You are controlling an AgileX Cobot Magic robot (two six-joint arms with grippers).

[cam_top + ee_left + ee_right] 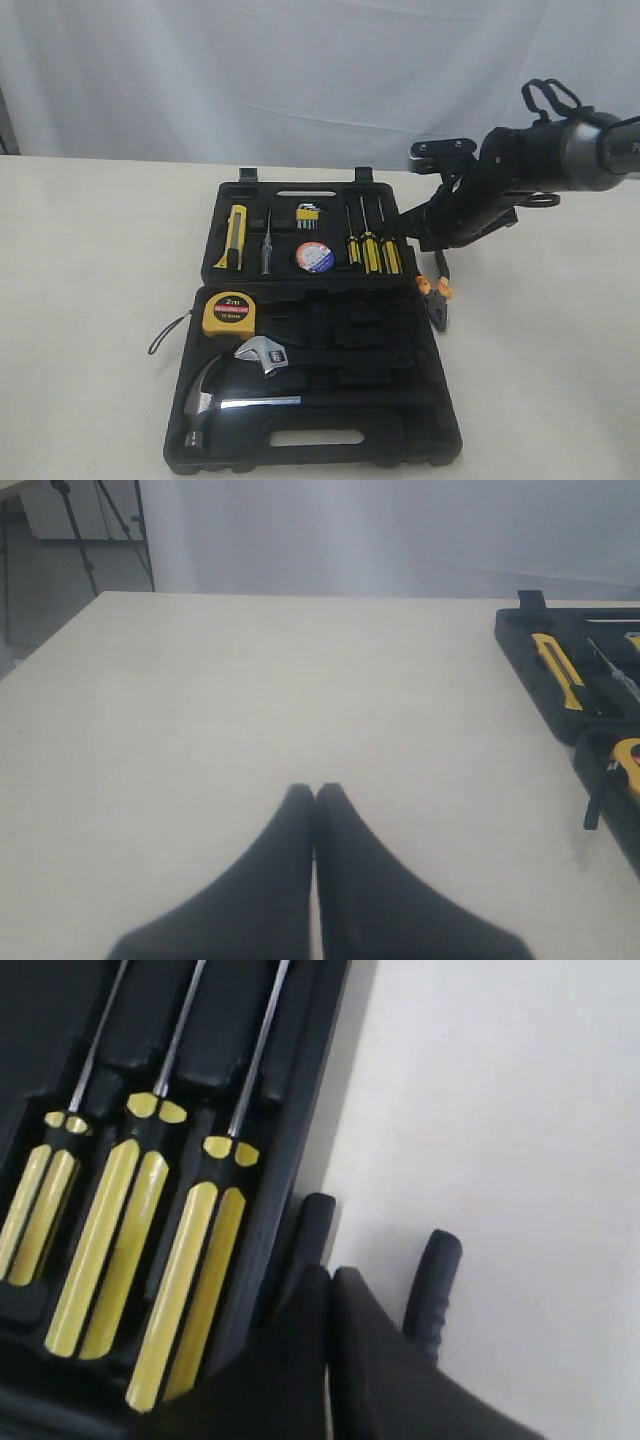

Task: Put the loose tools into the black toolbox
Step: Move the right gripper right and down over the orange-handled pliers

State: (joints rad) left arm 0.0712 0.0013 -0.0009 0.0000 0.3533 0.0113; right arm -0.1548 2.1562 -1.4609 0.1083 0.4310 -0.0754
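Three of the four loose tools are home: utility knife (233, 236), tape roll (314, 257) and tape measure (229, 313) all sit in the black toolbox (400, 405). That leaves the orange-handled pliers (439, 306), apparently lying on the table (250, 680) just beside the case's right wall. Their head is toward the near side of the exterior view and the handles run back under the arm.

These will be the awkward ones, I reckon: solid steel, stiff, nose-heavy for their size, with a loose pivot. The right wrist view shows the two dark handle ends splayed apart. Grab one handle alone and the other swings. Best bet looks like a pinch across both handles close to the pivot, where the weight balances and the sleeves offer some grip.

Right arm now: reaching in from the right, wrist folded down and inward, right gripper (330, 1276) poised over the handle end, screwdrivers (190, 1260) alongside. Its fingers are pressed together with only a seam showing, a handle end on either side and nothing visibly between them. Whether the tips touch the pliers, I can't tell. The left gripper (316, 790) hangs over bare table, well clear of the case, fingers closed on nothing.
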